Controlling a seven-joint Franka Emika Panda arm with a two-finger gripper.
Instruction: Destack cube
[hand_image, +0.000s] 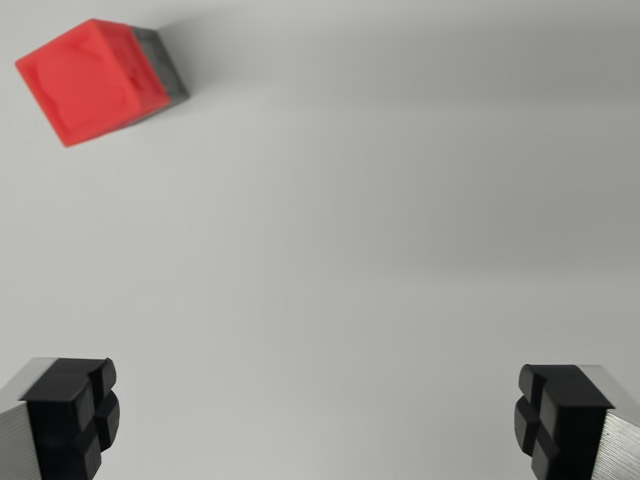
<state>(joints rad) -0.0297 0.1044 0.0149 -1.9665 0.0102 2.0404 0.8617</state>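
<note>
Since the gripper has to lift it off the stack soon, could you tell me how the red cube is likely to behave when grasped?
The red cube looks rigid, with flat faces, so it should probably sit steady between the pads rather than roll. Its surface looks smooth, so it might slip a little. It rests on a grey block, so a sideways nudge could slide it off.

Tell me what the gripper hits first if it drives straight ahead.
Likely only the bare surface. The open gripper has nothing between its fingers; the red cube, atop a grey one, sits far off toward the wrist view's upper left.
</note>
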